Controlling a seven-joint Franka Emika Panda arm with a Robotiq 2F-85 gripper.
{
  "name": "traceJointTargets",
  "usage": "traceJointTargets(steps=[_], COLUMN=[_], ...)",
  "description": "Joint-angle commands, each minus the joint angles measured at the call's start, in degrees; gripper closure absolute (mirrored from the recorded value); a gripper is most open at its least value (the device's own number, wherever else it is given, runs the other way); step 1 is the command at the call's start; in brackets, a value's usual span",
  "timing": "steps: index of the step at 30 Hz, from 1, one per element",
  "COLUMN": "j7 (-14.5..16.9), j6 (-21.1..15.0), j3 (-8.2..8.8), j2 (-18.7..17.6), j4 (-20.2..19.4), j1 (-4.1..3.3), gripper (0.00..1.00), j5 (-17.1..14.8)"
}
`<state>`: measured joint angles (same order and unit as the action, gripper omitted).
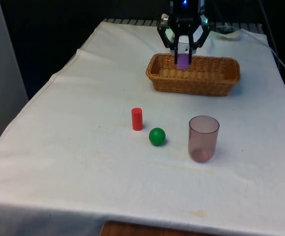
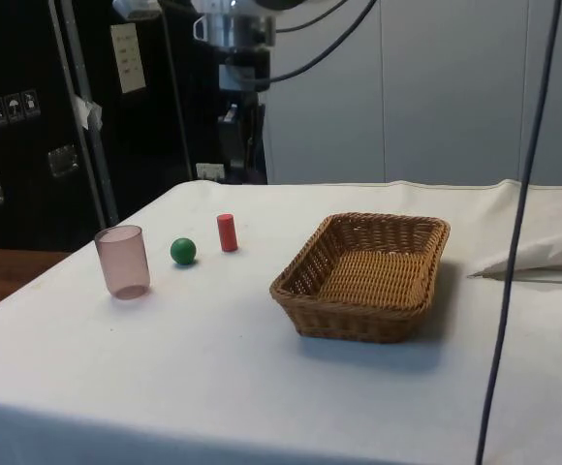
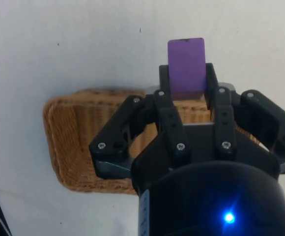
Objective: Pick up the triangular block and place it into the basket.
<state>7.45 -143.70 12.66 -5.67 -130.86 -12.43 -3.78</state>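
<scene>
While the claw [image 1: 183, 55] hung above the wicker basket [image 1: 194, 74], fingers clamped on the purple block [image 1: 183, 61], block raised by the basket's front edge, red cylinder [image 1: 137, 119], green ball [image 1: 157, 136] and pink cup [image 1: 203, 138] well apart from the claw on the bench [image 1: 73, 147].

The gripper [image 3: 186, 81] clamps a purple block [image 3: 186, 65] between its two black fingers [image 3: 165, 83], the block's flat face jutting past the fingertips. Beneath it lies a wicker basket [image 3: 66, 142] on the white cloth [image 3: 73, 44]
</scene>
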Motion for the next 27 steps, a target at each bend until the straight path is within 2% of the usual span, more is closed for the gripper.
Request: traceJointTargets(steps=[1,9,10,11,18,19,20,27], j7=[-0.86,-0.86,-0.06,-0.92,-0.92,-0.17,-0.92,-0.86], j6=[-0.34,-0.11,0.0,-0.17,-1.15,-0.46,-1.32,-3.15], j3=[0.23,0.11,0.0,0.06,0.0,0.06,0.0,-0.06], j2=[1.32,6.25,6.42,7.56,11.97,11.8,12.43,16.33], j4=[-1.32,-6.02,-6.19,-7.28,-12.09,-11.8,-12.66,-17.42], j1=[-0.11,0.06,0.0,0.11,0.29,0.06,0.29,0.52], gripper=[0.66,0.66,0.66,0.66,0.66,0.66,0.66,0.66], j5=[1.26,2.23,1.2,2.52,3.27,2.18,3.32,4.07])
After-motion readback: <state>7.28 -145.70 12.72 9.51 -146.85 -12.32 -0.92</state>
